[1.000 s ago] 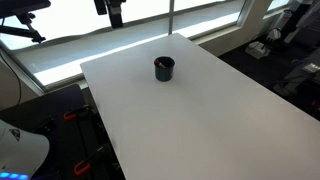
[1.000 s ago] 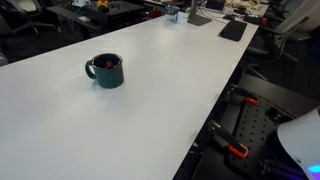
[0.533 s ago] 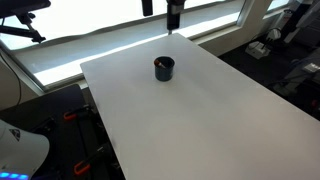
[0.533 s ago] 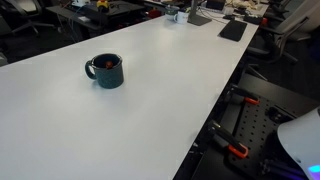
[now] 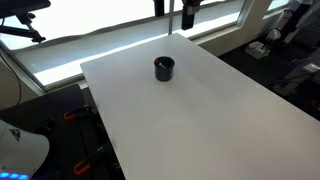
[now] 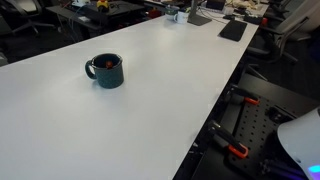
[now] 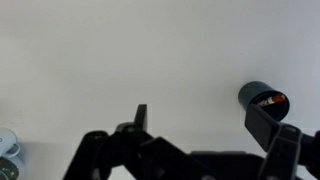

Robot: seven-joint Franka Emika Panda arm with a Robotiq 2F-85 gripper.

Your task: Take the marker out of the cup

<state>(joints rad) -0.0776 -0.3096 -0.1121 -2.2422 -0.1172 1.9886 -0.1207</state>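
Note:
The dark green cup [image 5: 164, 68] stands on the white table [image 5: 200, 110] toward its far end. It also shows in an exterior view [image 6: 106, 72] and in the wrist view [image 7: 262, 98]. The marker's red-orange end pokes up inside the cup in all views [image 5: 158, 64] [image 6: 108, 64] [image 7: 271, 101]. My gripper [image 5: 188, 24] hangs high above the table's far edge, beyond the cup, only its lower part showing. In the wrist view my gripper [image 7: 205, 120] is open and empty, with the cup by one fingertip [image 7: 262, 122].
Windows run behind the table's far edge [image 5: 120, 35]. Chairs and desks with dark items stand beyond the table [image 6: 200, 15]. The robot's base and red clamps sit off the table's side [image 6: 240, 150].
My gripper has moved sideways along the table's far edge, from above the far left to past the cup. The cup and marker have not moved.

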